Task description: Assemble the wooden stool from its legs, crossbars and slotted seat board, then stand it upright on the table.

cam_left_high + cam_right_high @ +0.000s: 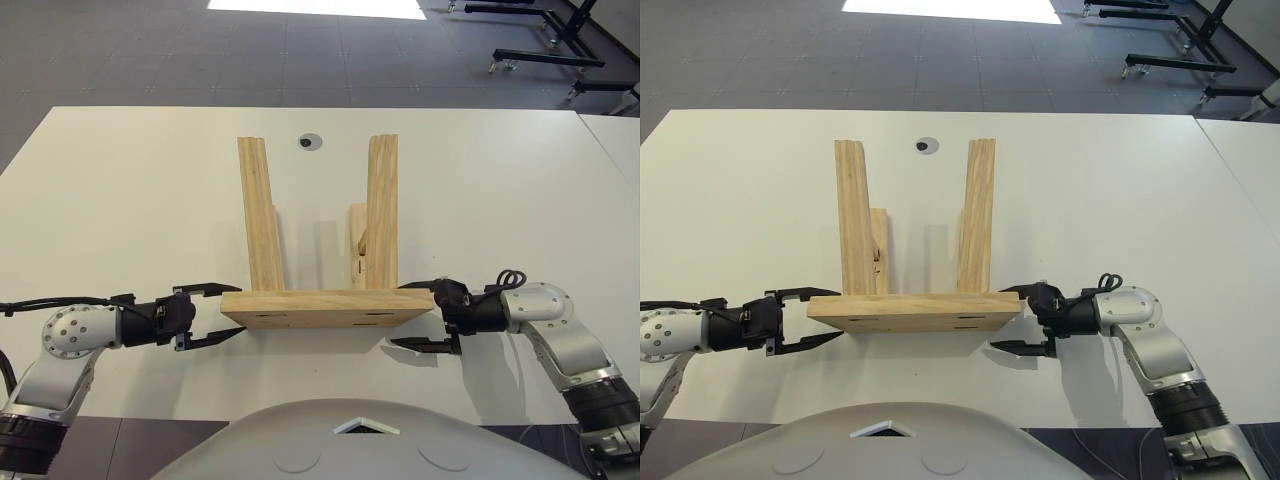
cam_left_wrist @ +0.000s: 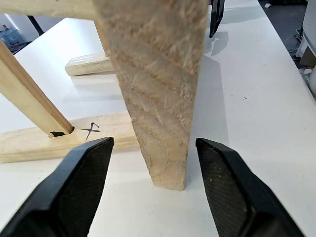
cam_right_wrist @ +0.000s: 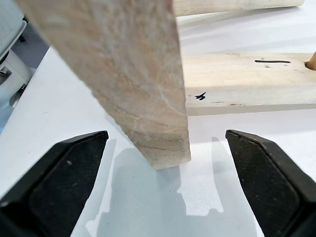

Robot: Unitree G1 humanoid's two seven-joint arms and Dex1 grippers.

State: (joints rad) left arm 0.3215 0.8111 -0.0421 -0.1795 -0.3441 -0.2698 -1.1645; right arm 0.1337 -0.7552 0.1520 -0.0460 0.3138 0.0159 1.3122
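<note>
The wooden stool lies on its side on the white table (image 1: pixel 130 200). Its seat board (image 1: pixel 328 308) stands on edge close to me, and four legs (image 1: pixel 262 215) (image 1: pixel 382 210) run away from it, two on the table and two raised above them. A lower leg shows beside the upper right leg. My left gripper (image 1: pixel 238 310) is open, with a finger on either side of the board's left end (image 2: pixel 158 98) and gaps showing. My right gripper (image 1: pixel 400 314) is open in the same way around the right end (image 3: pixel 123 74).
A small dark round fitting (image 1: pixel 310 141) is set in the table beyond the legs. A second table (image 1: pixel 620 140) adjoins on the right. Black wheeled frames (image 1: pixel 545 50) stand on the floor far back right. Bare table lies on both sides of the stool.
</note>
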